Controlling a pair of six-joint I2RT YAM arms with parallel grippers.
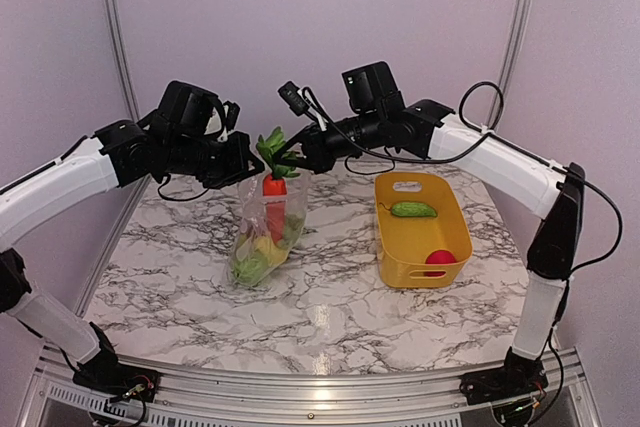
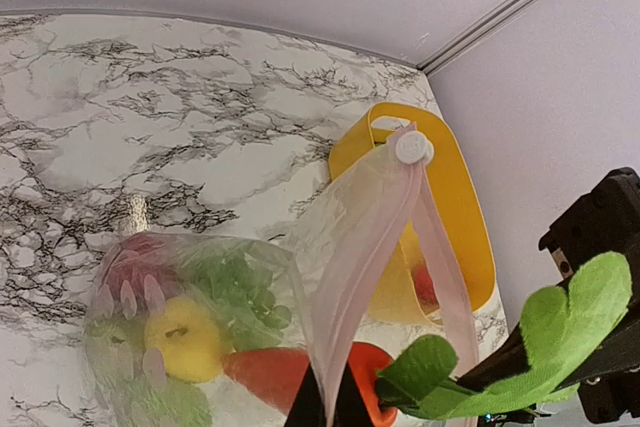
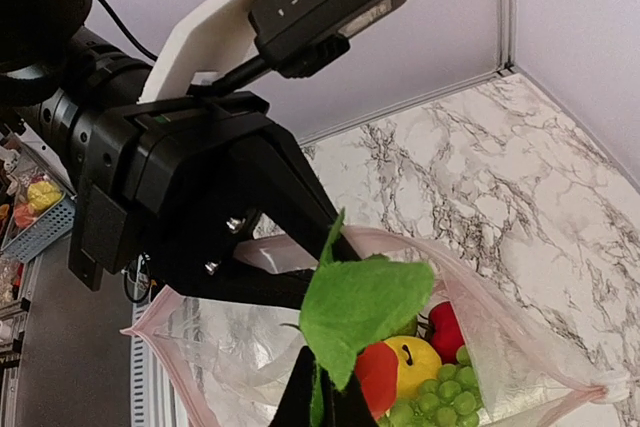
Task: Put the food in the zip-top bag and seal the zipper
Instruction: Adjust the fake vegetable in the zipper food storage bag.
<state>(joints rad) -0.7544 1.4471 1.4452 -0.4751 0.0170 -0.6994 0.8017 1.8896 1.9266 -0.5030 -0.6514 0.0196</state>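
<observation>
At left, left end effector (image 1: 250, 169): closed tight, fingertips pinching the zipper (image 2: 365, 247) at one side of the mouth of the bag (image 1: 262, 237); its own wrist view shows the pale strip running up out of the pinch.
Bag: hangs from that pinch near mid-table, mouth up and gaping, lower end resting on the table; clear and crinkled.
Zipper: pale pink, its two halves apart, meeting at a white slider (image 2: 413, 147) at the far end of the mouth.
Inside the bag: a yellow apple-like fruit, grapes (image 2: 240, 287), a red apple (image 3: 447, 332) and some green pieces too blurred to name, all heaped at the bottom.
Carrot (image 1: 274, 194): orange body upright in the bag's mouth, between the two zipper halves; its green leaves (image 1: 275, 150) stand above the rim.
Right end effector (image 1: 298, 160): clamped on the leaves, just right of the bag's mouth; whether it also touches the plastic I cannot tell.
Basket (image 1: 415, 239): yellow, right of the bag and apart from it; holds a cucumber (image 1: 413, 209) at the far end and a round red piece (image 1: 440, 258) at the near end.
Table (image 1: 330, 317): white marble pattern with grey veins.
Room: pale lilac walls (image 1: 300, 27), metal posts (image 1: 113, 27) rising at the back corners.
</observation>
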